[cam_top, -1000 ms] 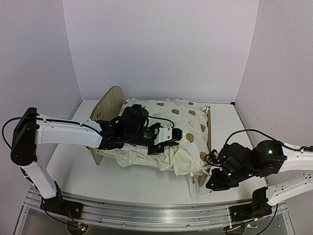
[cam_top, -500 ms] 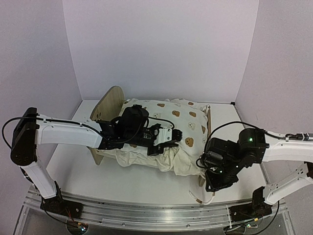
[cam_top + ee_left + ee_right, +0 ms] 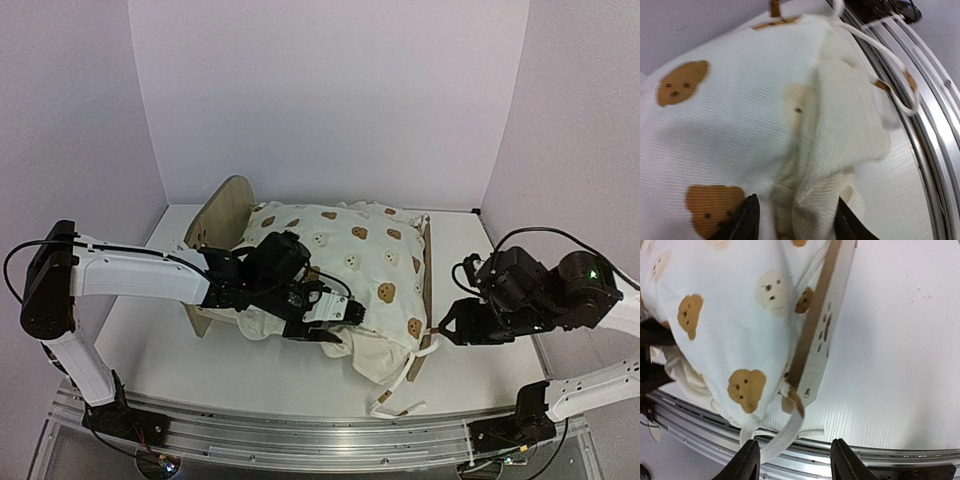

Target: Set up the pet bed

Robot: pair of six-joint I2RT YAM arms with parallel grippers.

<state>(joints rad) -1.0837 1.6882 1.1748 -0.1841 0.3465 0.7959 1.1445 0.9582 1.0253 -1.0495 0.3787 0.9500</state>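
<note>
Bed long axis left-right. Left gripper half-open astride duvet near-edge fold, not clamping. Right gripper parted, empty, beside foot board. Left nearer.

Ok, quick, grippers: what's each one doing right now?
Left gripper: open, a duvet fold lying loose between the jaws.
Right gripper: open, holding nothing.

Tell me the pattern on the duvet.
The duvet is cream, printed with brown and pale bear faces. It shows best in the right wrist view.
</note>
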